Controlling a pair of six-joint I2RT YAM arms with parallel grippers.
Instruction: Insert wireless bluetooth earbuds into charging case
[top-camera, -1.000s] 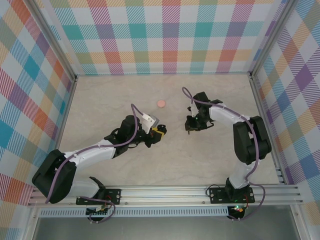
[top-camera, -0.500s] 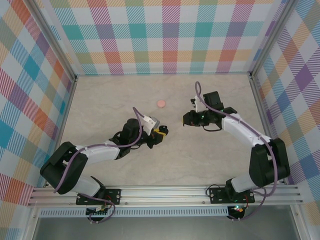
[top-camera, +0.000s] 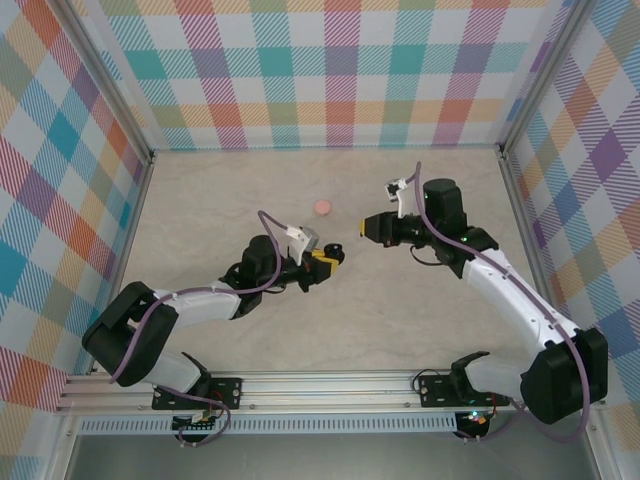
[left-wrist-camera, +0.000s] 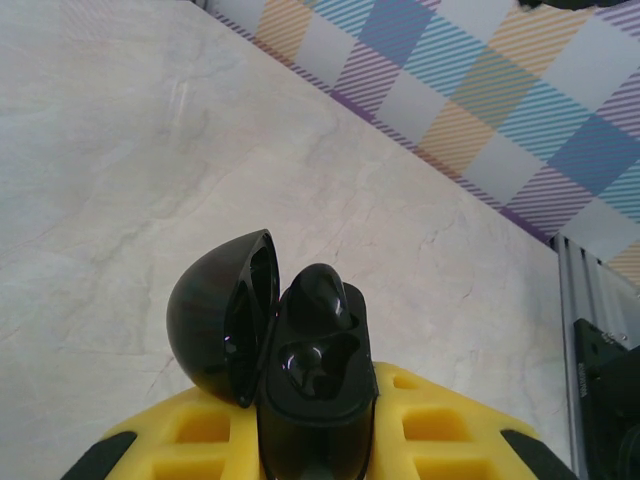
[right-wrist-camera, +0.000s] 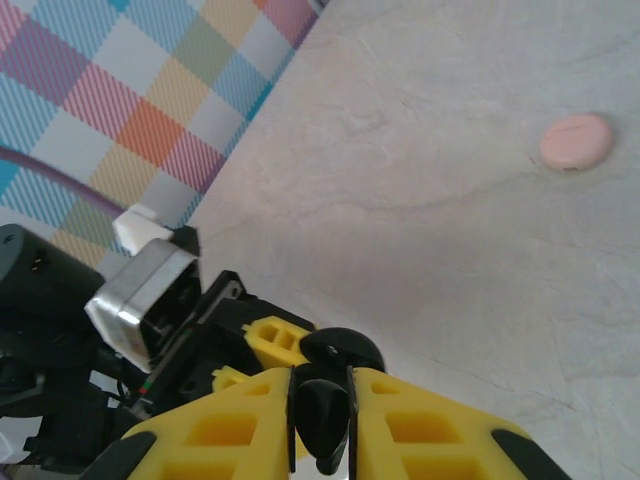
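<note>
My left gripper (top-camera: 325, 258) is shut on a black charging case (left-wrist-camera: 318, 390), held upright with its round lid (left-wrist-camera: 225, 315) swung open to the left. One glossy black earbud (left-wrist-camera: 318, 295) sits in the case's upper slot; the lower slot (left-wrist-camera: 315, 365) looks hollow. My right gripper (top-camera: 368, 228) is shut on a second black earbud (right-wrist-camera: 320, 412), pinched between its yellow fingers (right-wrist-camera: 220, 430). It hovers a short way to the right of the case (top-camera: 335, 251) and a little farther back. From the right wrist, the open case (right-wrist-camera: 343, 350) shows just beyond the held earbud.
A small round pink case (top-camera: 323, 206) lies shut on the marble tabletop behind both grippers, also seen from the right wrist (right-wrist-camera: 575, 141). Plaid walls (top-camera: 340, 70) enclose the table on three sides, with a metal rail (top-camera: 330, 385) at the near edge.
The right arm has stretched out, its elbow swinging right, and its gripper has risen and turned toward the case. The left gripper has shifted slightly right and back with the case.
</note>
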